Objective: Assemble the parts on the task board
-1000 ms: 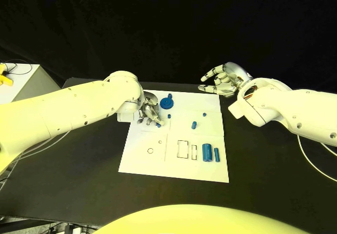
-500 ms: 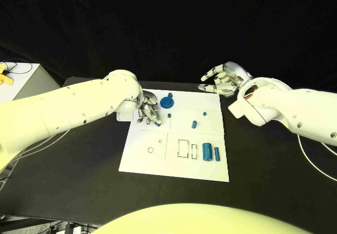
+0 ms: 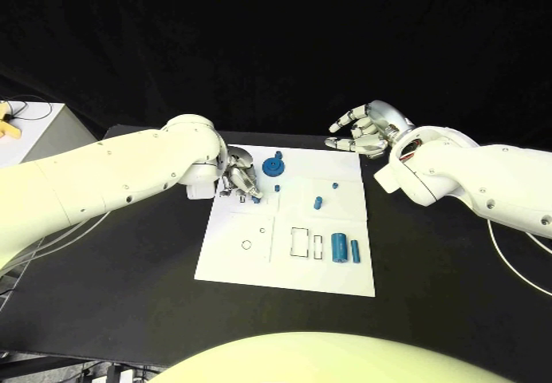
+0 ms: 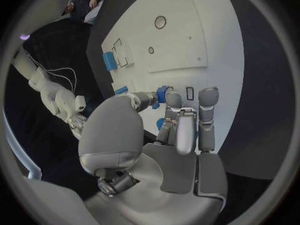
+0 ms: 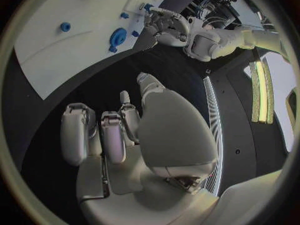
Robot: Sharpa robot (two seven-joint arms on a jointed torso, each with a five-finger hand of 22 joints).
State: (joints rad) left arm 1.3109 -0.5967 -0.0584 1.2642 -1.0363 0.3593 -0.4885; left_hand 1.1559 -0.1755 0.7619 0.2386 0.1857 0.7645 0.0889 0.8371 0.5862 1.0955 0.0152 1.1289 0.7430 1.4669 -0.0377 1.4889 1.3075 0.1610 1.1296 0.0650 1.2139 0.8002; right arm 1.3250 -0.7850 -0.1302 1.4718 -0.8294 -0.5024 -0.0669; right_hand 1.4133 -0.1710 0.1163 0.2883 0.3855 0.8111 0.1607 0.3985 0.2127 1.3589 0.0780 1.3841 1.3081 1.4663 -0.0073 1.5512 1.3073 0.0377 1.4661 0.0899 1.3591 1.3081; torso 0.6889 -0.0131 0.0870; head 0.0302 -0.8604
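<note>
White task board (image 3: 236, 255), scattered small blue parts (image 3: 340, 248), empty outlined slots.

The flat rectangular task board (image 3: 230, 267) lies mid-frame on the table (image 3: 104, 319). At its upper left corner sits the robot's left hand (image 3: 241, 183), over the board's edge. Just right of it, the round disc part (image 3: 274, 167). Lower right on the board, the thick cylinder part (image 3: 340, 248), a thin rod part (image 3: 356, 252) beside it. Upper right, off the board, hangs the robot's right hand (image 3: 366, 129).
</note>
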